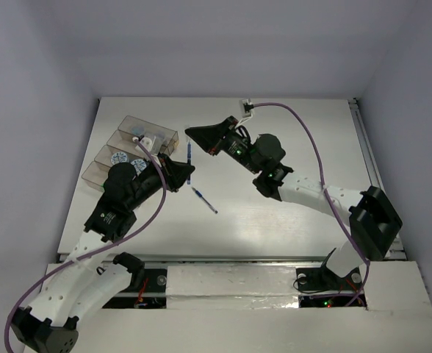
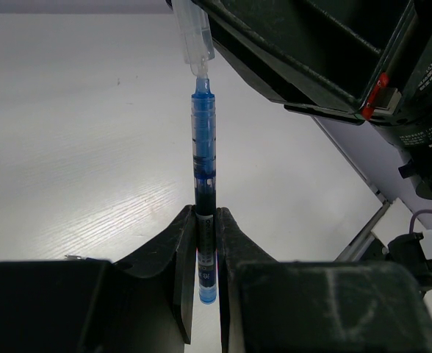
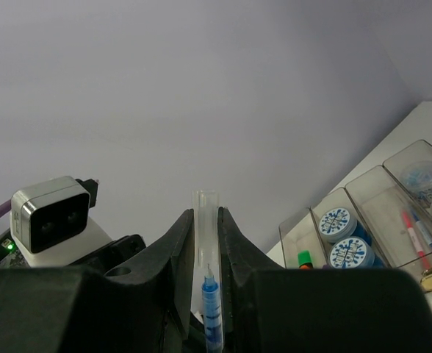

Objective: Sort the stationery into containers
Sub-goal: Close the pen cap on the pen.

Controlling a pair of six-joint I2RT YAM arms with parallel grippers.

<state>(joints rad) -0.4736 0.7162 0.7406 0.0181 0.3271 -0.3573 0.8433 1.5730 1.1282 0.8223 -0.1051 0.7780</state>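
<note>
My left gripper (image 2: 205,243) is shut on the lower barrel of a slim blue pen (image 2: 203,162), holding it above the table; in the top view it (image 1: 183,175) is just right of the containers (image 1: 102,175). My right gripper (image 3: 206,235) is shut on the pen's clear cap (image 3: 207,213), and the blue pen tip (image 3: 212,305) sits inside the cap. In the top view the right gripper (image 1: 195,136) meets the pen (image 1: 190,158) from above. A second blue pen (image 1: 205,200) lies on the table. Blue-and-white rolls (image 3: 336,220), a pink pen (image 3: 414,228) and a green-capped marker (image 3: 303,258) lie in the compartments.
The containers (image 3: 392,184) stand at the table's left, with a tiny white piece (image 1: 151,141) in the far compartment. The right arm (image 2: 333,59) hangs close over the pen's far end. A purple cable (image 1: 311,147) loops over the right side.
</note>
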